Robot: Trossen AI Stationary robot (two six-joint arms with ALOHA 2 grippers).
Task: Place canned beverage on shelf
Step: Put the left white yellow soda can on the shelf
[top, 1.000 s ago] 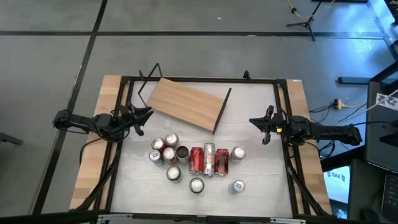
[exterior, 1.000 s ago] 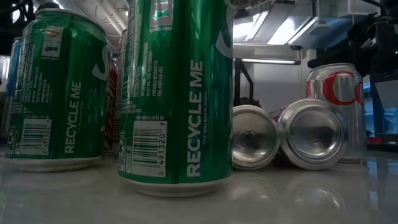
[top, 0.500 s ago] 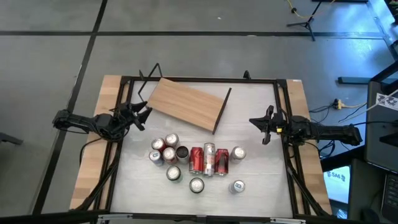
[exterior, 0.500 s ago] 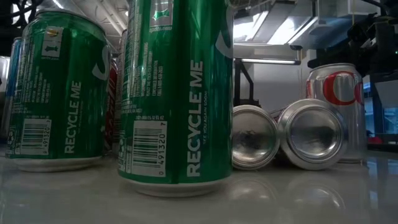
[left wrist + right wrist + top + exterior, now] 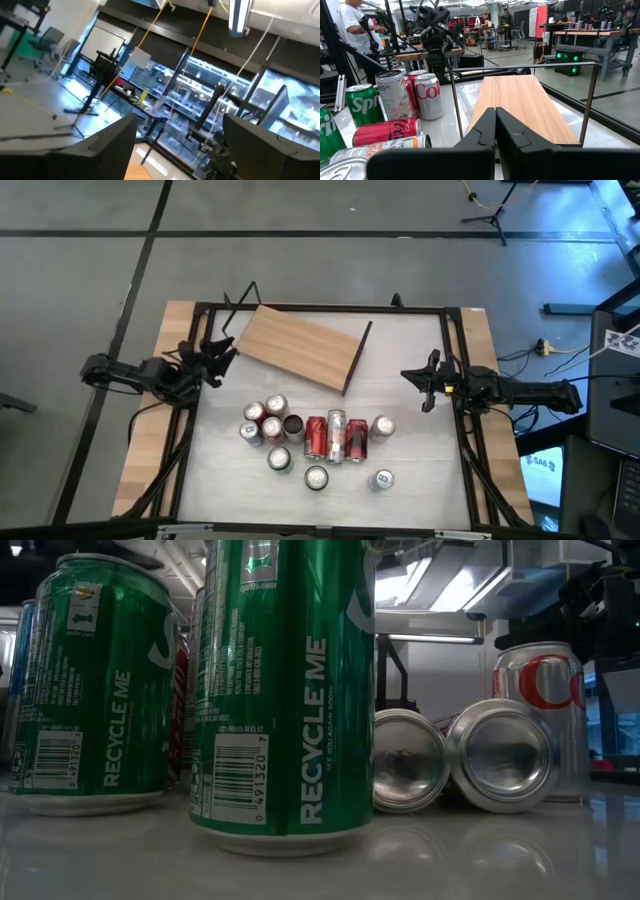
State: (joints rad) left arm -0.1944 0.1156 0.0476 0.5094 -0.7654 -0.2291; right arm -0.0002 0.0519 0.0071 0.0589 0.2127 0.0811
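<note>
The shelf (image 5: pixel 303 347) lies on the far half of the table (image 5: pixel 420 480), turned at a slant: a rectangular light-brown wooden board with visible grain, one dark edge along its right side, and thin black wire supports standing up at its ends. From my right wrist it shows as a long pale plank (image 5: pixel 522 107) framed by a black wire hoop. Nothing stands on it.

The cans (image 5: pixel 312 438) sit clustered on the near half of the table, apart from the shelf. Most stand upright; two red ones (image 5: pixel 325 437) lie on their sides in the middle of the group. At table height I see two green cans (image 5: pixel 285 690) upright, two silver can ends (image 5: pixel 455 758) facing the camera, and a silver-and-red can (image 5: pixel 540 720) upright behind them.

My left end effector (image 5: pixel 215 357) hangs at the table's left edge, just beside the shelf's left corner, fingers spread and empty. My right end effector (image 5: pixel 420 380) waits at the right edge, well apart from the cans, fingers pressed together on nothing.
</note>
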